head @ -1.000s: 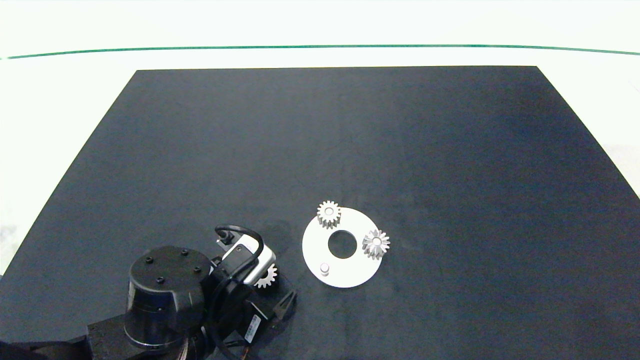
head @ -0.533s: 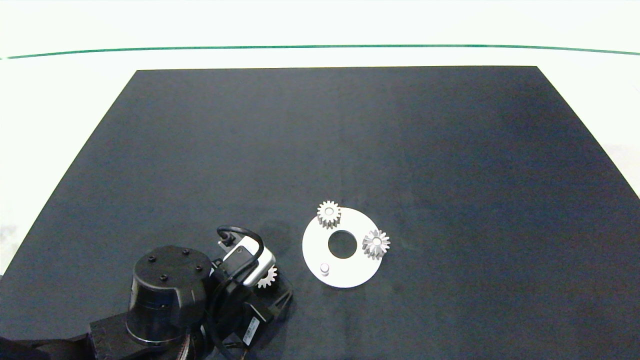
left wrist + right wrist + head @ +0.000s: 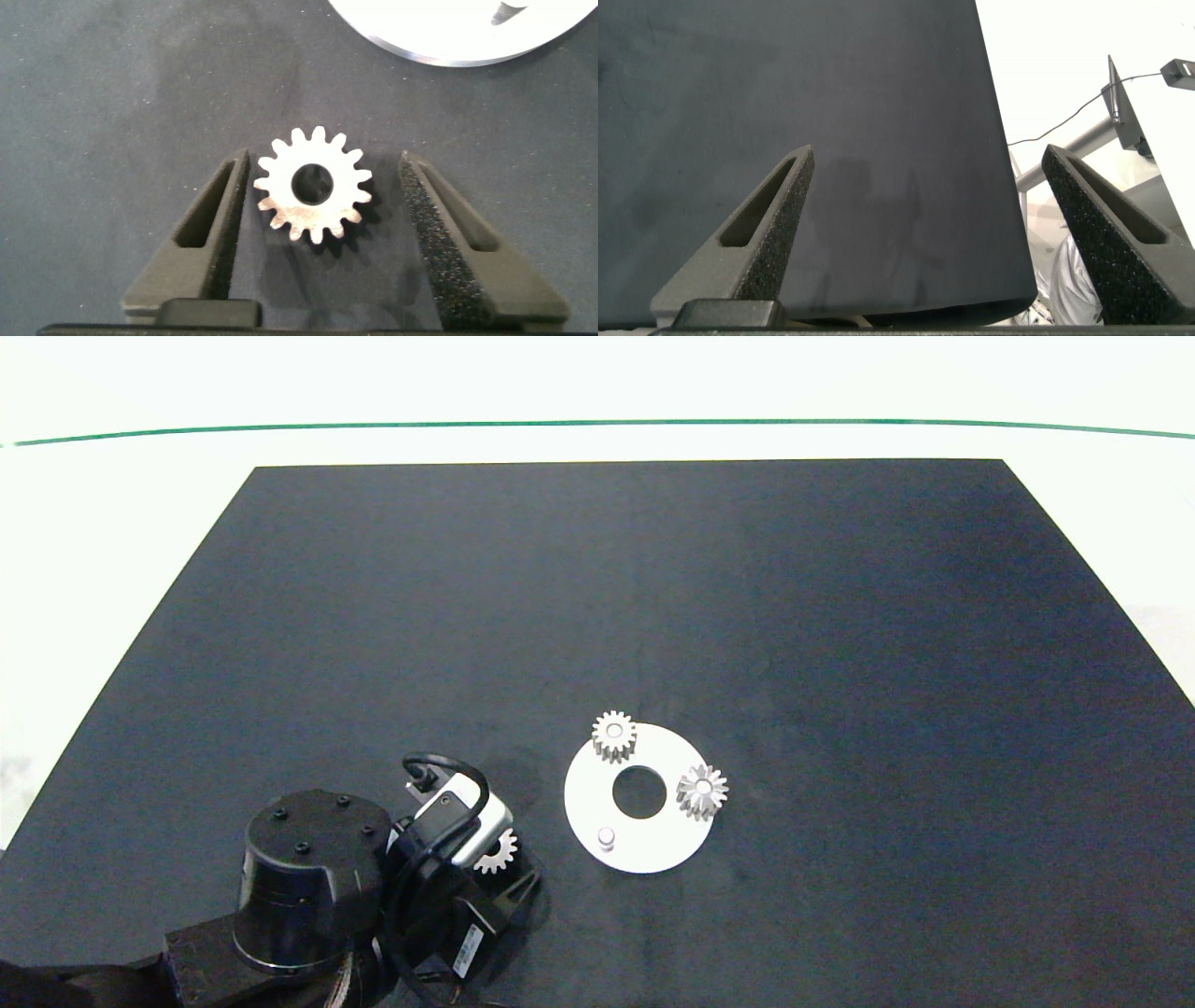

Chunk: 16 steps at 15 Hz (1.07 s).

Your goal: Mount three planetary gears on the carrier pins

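Observation:
A white carrier disc [image 3: 653,847] lies on the black mat. Two planetary gears sit on its carrier pins, one at the far side [image 3: 613,735] and one at the right [image 3: 702,791]. The near-left pin [image 3: 606,838] is bare. A third silvery gear [image 3: 498,854] lies flat on the mat left of the disc. My left gripper [image 3: 497,866] is lowered over it, open. In the left wrist view this gear [image 3: 313,185] lies between the fingers of the left gripper [image 3: 322,161], close to one pad and apart from the other. My right gripper [image 3: 927,149] hangs open and holds nothing.
The disc's edge [image 3: 448,33] shows just beyond the gear in the left wrist view. The right gripper hovers over the mat's edge [image 3: 1008,233], with cables and a stand [image 3: 1120,121] beyond it. Bare mat [image 3: 840,663] stretches far and right of the disc.
The left arm has shifted slightly and its visible finger has drawn in a little toward the gear. The gear and the disc have not moved.

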### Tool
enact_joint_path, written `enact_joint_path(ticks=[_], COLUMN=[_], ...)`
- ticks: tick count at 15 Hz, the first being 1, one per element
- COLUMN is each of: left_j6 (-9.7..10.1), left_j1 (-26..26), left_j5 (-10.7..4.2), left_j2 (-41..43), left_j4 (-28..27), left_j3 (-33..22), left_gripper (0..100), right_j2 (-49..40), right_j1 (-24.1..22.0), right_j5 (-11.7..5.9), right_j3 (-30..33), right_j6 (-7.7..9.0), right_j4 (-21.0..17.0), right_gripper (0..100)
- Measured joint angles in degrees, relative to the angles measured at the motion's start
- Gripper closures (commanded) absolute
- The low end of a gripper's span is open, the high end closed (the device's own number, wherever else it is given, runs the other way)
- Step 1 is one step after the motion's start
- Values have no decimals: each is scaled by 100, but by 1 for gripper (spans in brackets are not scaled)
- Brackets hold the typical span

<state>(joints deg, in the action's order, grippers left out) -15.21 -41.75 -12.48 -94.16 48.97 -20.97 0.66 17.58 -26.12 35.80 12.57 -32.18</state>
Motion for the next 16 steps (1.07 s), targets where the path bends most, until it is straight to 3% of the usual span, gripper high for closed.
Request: enact_joint_path(ticks=[2, 16], left_j6=[2, 0], left_j1=[6, 0], left_j5=[63, 77], left_j2=[6, 6], left_j4=[-2, 1], left_j3=[2, 5], left_gripper=[47, 74], right_j2=[-2, -4], right_j1=[5, 6], right_j5=[0, 9], right_j3=[-11, -9], right_j6=[0, -11], right_j4=[0, 0], right_gripper=[0, 0])
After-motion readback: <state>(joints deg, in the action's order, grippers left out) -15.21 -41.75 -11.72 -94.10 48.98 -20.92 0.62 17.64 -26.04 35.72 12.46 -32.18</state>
